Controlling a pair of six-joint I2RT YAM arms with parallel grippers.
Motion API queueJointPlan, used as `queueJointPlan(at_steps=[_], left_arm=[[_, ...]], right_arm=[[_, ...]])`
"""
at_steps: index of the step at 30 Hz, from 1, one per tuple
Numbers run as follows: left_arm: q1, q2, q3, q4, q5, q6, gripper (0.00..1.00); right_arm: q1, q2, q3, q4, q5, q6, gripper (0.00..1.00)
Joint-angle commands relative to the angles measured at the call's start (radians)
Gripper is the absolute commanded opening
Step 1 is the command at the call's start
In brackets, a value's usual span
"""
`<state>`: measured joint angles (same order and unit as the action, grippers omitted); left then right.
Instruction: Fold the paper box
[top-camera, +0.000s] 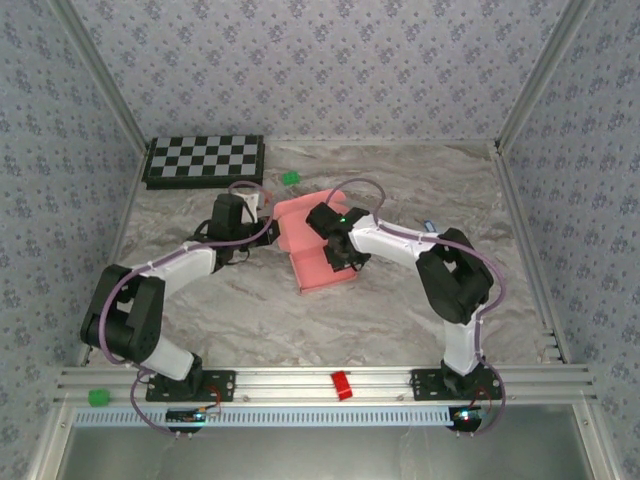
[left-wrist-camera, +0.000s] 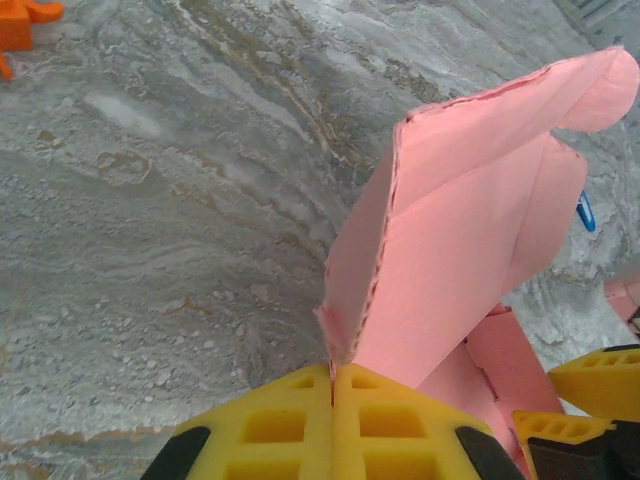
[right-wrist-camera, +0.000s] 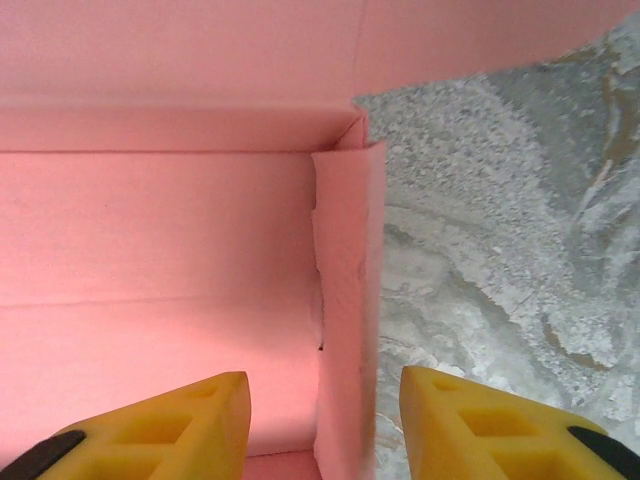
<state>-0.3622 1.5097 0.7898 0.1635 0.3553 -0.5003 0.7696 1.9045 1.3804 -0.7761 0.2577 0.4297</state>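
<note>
Left gripper clenched on a flap of the paper box.
Right gripper unclenched, jaws astride a side wall.

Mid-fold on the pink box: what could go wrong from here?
1. The left gripper pinches just a corner of the paper box; a pull could tear the card or slip off.
2. The right gripper, open, straddles a side wall; closing or pushing might buckle it.
</note>
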Motion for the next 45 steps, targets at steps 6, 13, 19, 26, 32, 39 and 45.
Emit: queueJointPlan(at_steps=[6,13,19,26,32,39,45], left_arm=[[-0.004,0.007,0.049,0.045,0.036,-0.012,0.24],[-0.004,-0.055,0.054,-0.009,-0.008,0.016,0.54],[0.002,-0.145,0.074,-0.135,-0.088,0.069,0.63],[0.063,-0.257,0.127,-0.394,-0.208,0.121,0.66],[0.117,-0.337,0.130,-0.535,-0.239,0.123,0.67],[0.128,-0.373,0.117,-0.608,-0.233,0.108,0.67],[0.129,-0.377,0.106,-0.612,-0.221,0.096,0.67]], right_arm=[[-0.020,-0.082,-0.051,0.023,0.029,0.028,0.48],[-0.030,-0.177,-0.096,0.058,0.109,0.007,0.48],[-0.081,-0.263,-0.146,0.086,0.148,-0.008,0.47],[-0.225,-0.288,-0.170,0.095,0.101,-0.073,0.45],[-0.370,-0.276,-0.170,0.124,0.021,-0.140,0.43],[-0.533,-0.208,-0.138,0.146,-0.085,-0.200,0.41],[-0.636,-0.106,-0.062,0.122,-0.125,-0.283,0.39]])
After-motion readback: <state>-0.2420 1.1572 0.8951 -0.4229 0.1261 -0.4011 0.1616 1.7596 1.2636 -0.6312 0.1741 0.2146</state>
